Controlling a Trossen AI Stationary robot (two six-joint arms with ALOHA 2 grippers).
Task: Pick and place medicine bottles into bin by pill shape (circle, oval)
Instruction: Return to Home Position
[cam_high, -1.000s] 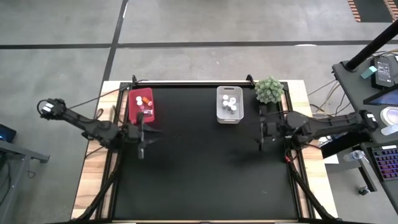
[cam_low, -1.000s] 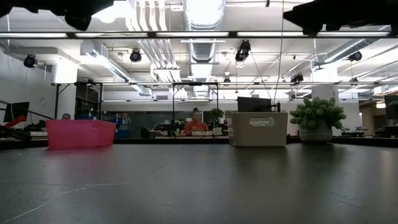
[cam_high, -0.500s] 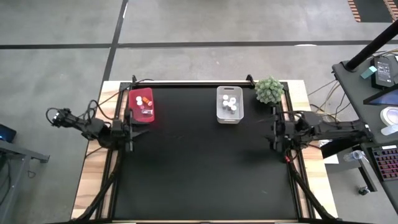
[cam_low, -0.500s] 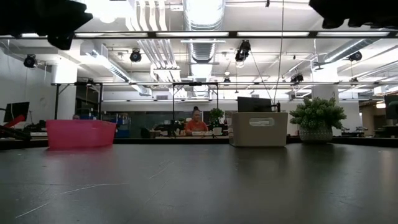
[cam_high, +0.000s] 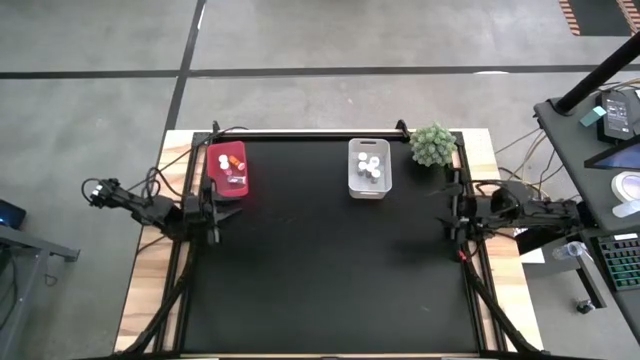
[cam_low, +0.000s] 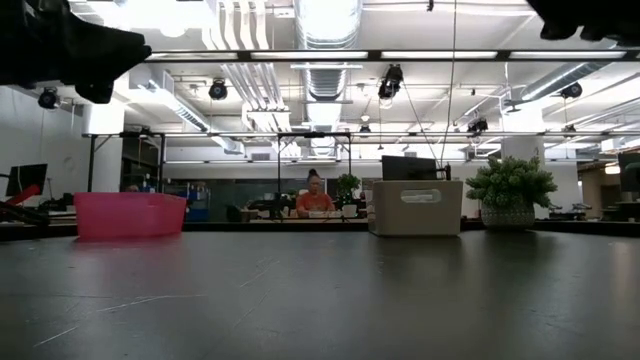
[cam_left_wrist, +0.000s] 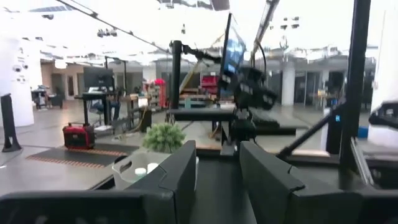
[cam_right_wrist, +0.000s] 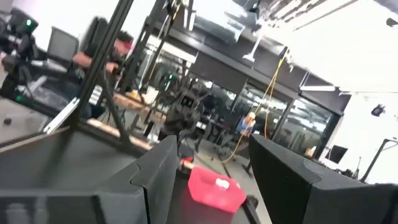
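Bottles (cam_high: 371, 163) lie in red bin (cam_high: 215, 172), white bin (cam_high: 368, 190); left gripper (cam_left_wrist: 217, 158), right gripper (cam_right_wrist: 211, 152) parted, empty.

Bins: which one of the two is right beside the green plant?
The pale bin, standing right next to the plant. The red bin is far off to the other side.

Overhead above table (cam_high: 330, 260), table-level, wrists inward

The bench (cam_high: 330, 270) has a black top with bare wooden strips along its left and right sides. Three things stand along its far edge: a red bin (cam_high: 210, 172) at the left, a white bin (cam_high: 351, 170) right of the middle, and a green spiky plant ball (cam_high: 433, 145) in the far right corner.
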